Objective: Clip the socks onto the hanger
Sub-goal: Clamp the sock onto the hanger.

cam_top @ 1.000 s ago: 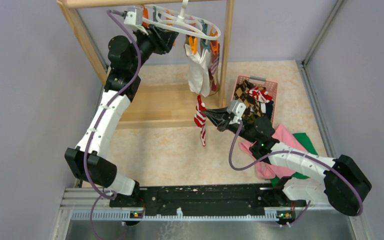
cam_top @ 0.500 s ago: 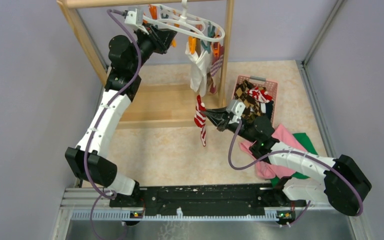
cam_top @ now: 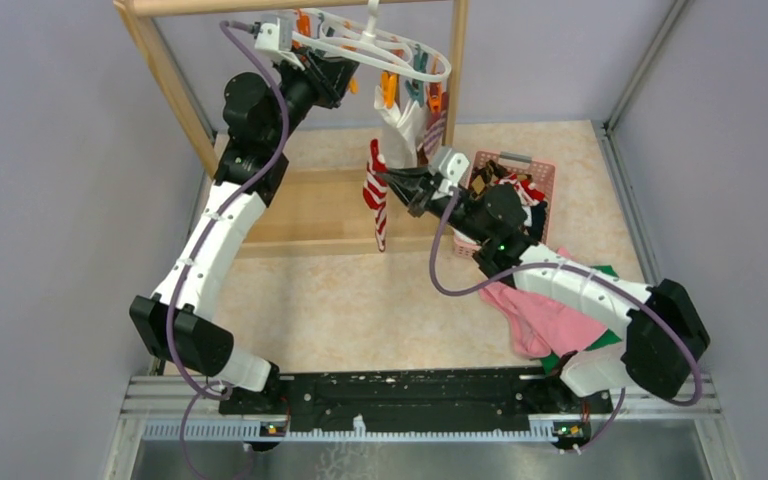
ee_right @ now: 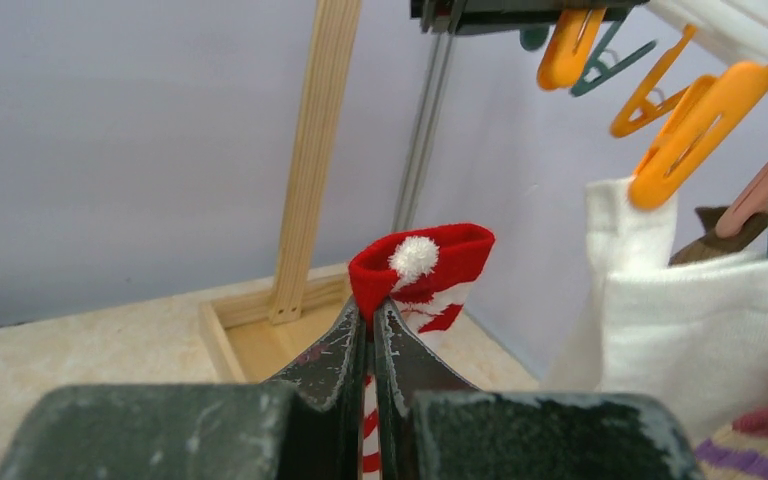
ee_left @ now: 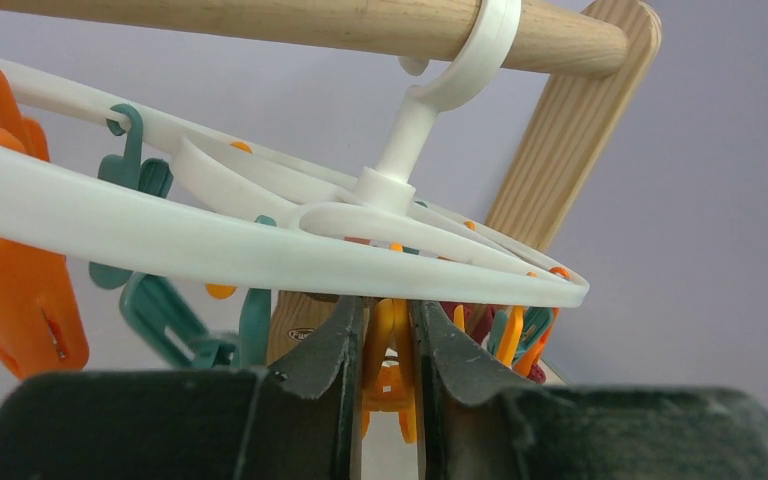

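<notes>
Here, the sticker below the hanger seems illegible.

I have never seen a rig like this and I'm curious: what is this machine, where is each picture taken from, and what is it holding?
These are two robot arms bolted to the near edge of a table. The wide picture looks down from above and behind them. The two close pictures come from a small camera on each wrist, so each tool's dark fingers show at the bottom.

A white ring hanger with orange and teal clips hangs from a wooden rack. The left tool is up there, closed on an orange clip. The right tool pinches the cuff of a red-white striped sock, held up near the hanger. A white sock is already clipped on.

On the table sit a pink basket with more socks, a pink cloth and a green cloth.
</notes>
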Controlling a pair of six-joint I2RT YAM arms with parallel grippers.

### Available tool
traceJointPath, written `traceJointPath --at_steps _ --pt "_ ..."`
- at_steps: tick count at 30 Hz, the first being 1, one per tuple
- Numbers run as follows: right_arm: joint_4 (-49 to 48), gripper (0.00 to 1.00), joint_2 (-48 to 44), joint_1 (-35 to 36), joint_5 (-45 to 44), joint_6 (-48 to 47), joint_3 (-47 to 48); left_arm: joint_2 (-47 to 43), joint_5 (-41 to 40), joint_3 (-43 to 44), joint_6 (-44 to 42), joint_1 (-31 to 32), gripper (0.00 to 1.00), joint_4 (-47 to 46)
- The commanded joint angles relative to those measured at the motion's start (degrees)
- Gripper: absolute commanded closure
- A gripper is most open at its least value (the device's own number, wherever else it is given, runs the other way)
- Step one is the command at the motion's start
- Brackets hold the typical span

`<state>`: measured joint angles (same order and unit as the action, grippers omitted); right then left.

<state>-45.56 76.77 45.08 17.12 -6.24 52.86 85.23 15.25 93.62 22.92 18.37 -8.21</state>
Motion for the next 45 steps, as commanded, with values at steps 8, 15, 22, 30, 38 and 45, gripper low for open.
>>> traceJointPath --at_steps 8,15,22,30,38,45 --pt "2.86 1.0 10.47 1.68 -7.1 -4.99 16.09 -2.34 -2.51 -0.96 1.28 0.95 1.0 -4.13" --pt "2.49 1.0 13.94 1.72 -9.51 -6.55 20.97 -2.18 -2.43 -1.21 2.42 0.95 1.0 -4.32" --pt "2.99 1.0 16.5 1.76 -11.08 -7.38 25.3 -2.39 -2.62 -1.43 2.97 1.13 1.0 -4.18" --pt "3.95 1.0 18.18 1.76 -12.4 -8.46 28.08 -2.15 -2.78 -1.43 3.34 1.36 1.0 -4.09" --pt "3.89 1.0 19.2 1.76 -13.67 -9.35 29.67 -1.89 -2.76 -1.42 3.89 1.44 1.0 -4.1" --pt "2.67 1.0 18.87 1.78 -14.01 -9.76 29.53 -1.89 -2.88 -1.51 3.98 1.66 1.0 -4.02"
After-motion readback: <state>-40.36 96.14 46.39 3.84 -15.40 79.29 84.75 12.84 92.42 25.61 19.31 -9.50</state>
